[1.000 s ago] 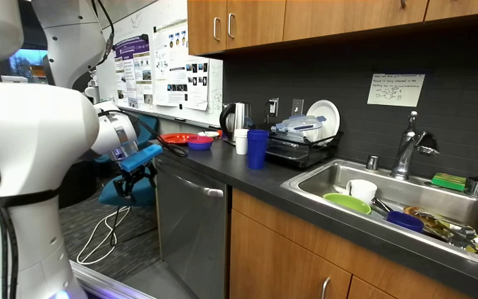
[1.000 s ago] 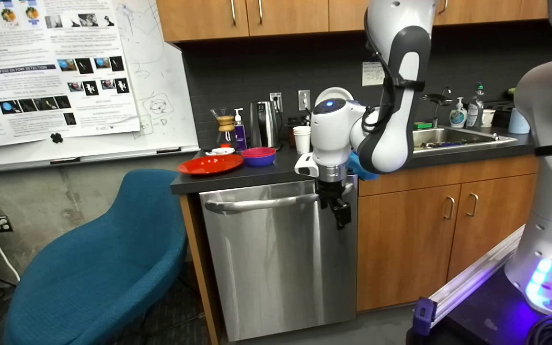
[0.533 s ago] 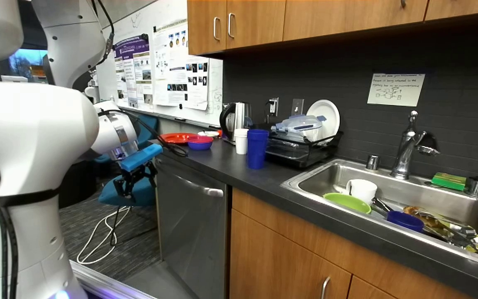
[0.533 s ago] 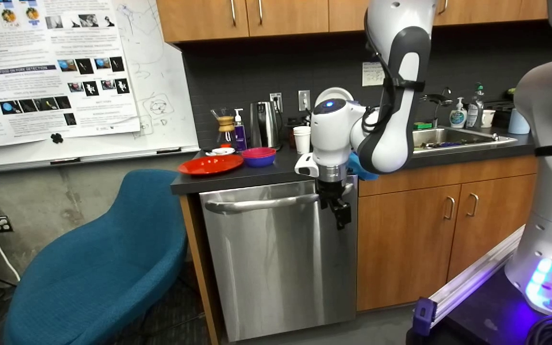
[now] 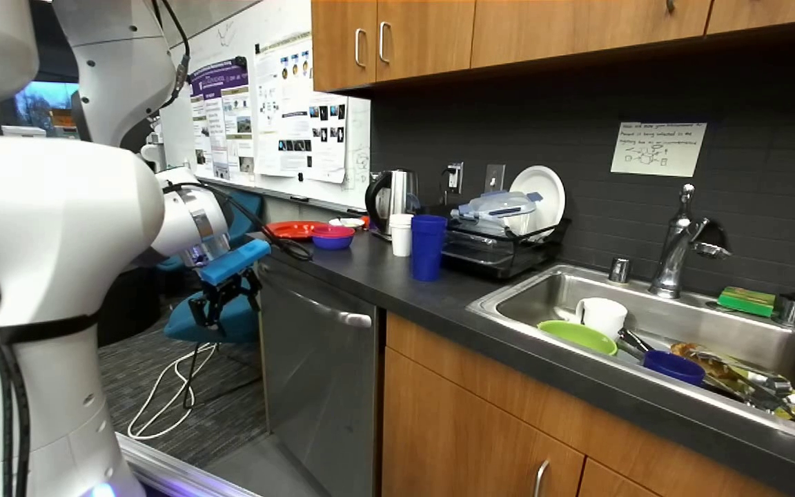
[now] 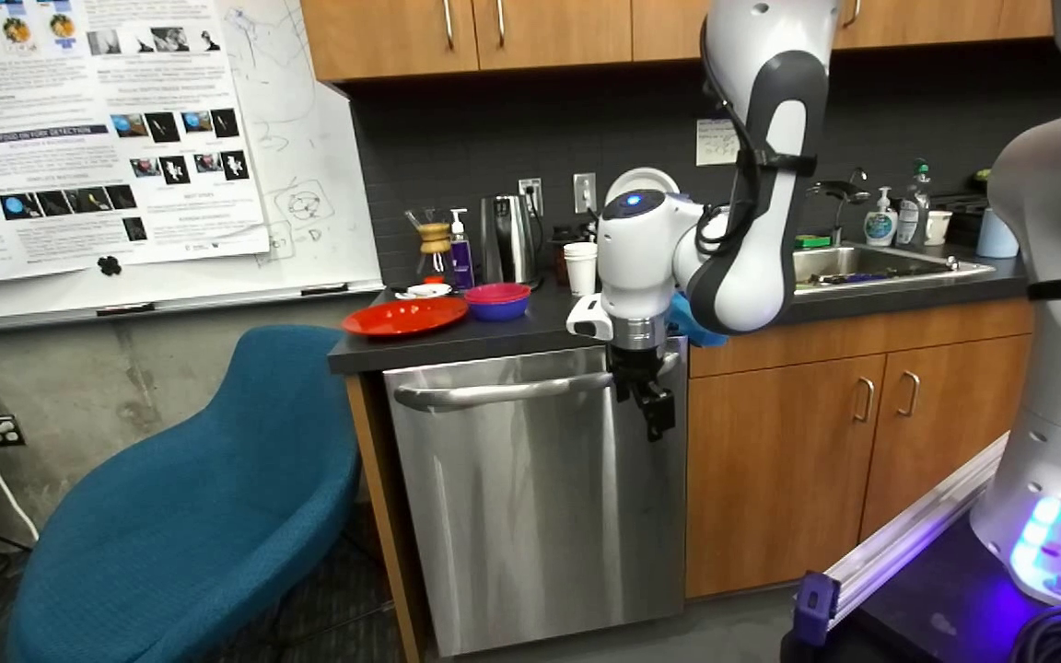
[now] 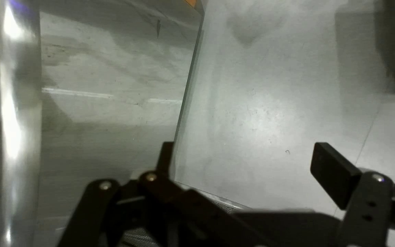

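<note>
My gripper (image 7: 249,164) is open, its two black fingers wide apart with only grey floor (image 7: 269,113) seen between them. In an exterior view the gripper (image 6: 656,414) hangs pointing down before the steel dishwasher (image 6: 530,516), near the right end of its bar handle (image 6: 503,394). The wrist view has that handle (image 7: 19,137) running upright along the left side, away from the fingers. Beside it lies the smudged dishwasher door (image 7: 115,68), whose bottom edge passes by the left finger. Whether that finger touches the door I cannot tell. The gripper holds nothing.
On the dark counter (image 5: 370,276) stand a red plate (image 6: 404,318), a pink bowl (image 6: 498,292) in a blue one, white cups (image 5: 401,236), a blue cup (image 5: 428,248) and a dish rack (image 5: 501,259). Dishes fill the sink (image 5: 542,293). A teal chair (image 6: 208,516) is left of the dishwasher.
</note>
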